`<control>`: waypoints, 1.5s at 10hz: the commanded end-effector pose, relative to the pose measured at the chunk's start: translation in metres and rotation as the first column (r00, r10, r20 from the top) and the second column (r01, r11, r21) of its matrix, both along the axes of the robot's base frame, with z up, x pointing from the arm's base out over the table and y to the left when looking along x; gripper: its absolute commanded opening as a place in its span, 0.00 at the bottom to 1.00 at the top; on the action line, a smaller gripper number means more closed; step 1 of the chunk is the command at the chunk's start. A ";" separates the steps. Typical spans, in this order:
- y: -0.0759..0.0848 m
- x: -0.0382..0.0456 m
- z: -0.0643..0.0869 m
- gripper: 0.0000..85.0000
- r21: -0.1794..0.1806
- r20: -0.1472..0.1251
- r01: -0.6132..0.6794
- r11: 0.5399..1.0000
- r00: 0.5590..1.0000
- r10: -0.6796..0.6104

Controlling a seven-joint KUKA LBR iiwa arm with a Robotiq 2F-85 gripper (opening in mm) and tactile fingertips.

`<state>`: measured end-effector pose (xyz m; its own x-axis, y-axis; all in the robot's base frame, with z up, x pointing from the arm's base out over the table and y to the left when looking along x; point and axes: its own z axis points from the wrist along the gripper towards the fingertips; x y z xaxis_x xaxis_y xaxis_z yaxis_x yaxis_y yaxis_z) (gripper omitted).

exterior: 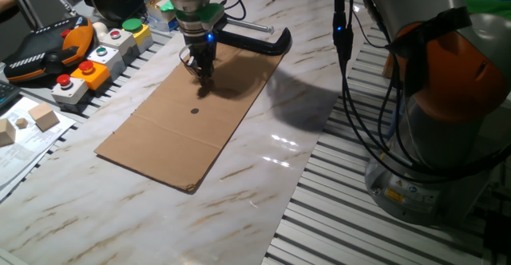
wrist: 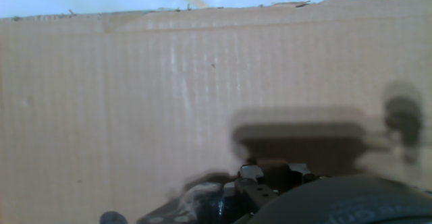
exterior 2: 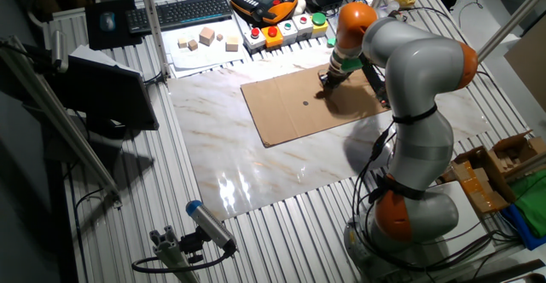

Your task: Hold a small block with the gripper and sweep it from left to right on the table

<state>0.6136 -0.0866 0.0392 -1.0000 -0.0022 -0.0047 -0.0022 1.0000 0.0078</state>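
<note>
brown cardboard sheet (exterior: 188,121) lying flat on the white marble-look desk (exterior: 263,177), with the black hand (exterior: 203,75) lowered onto its far end, toward 12 o'clock in one fixed view. fingertips down at the cardboard surface, blue light glowing just above. small block (wrist: 273,165) apparently pinched between the fingertips: in the hand view a brownish piece showing between the dark finger ends near 6 o'clock, blurred, so clamped on it only as a judgement. no loose tiny cube visible elsewhere on the sheet; only a small dark dot (exterior: 195,110) near the sheet's middle, at about 7 o'clock from the hand.

likely handling: wood, stiff and very light, no risk of crushing, but so small that little face is left for the fingers. best taken on two opposite flat sides, low and centred, to keep it from twisting out when dragged. cardboard likely to give more friction than the glossy marble, so a tilt or slip during the sweep seems possible.

push-buttons (exterior: 96,61) standing well clear of the sheet, black clamp right at its far edge.
</note>
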 end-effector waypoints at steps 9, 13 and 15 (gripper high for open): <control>0.011 -0.0025 -0.003 0.01 0.000 0.003 0.009 1.000 1.000 -0.009; 0.011 -0.0023 -0.004 0.01 0.005 0.009 0.014 1.000 1.000 -0.014; 0.011 -0.0023 -0.004 0.01 0.019 0.012 0.034 0.999 0.999 -0.034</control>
<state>0.6113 -0.0755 0.0355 -0.9993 0.0328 -0.0174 0.0324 0.9991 0.0261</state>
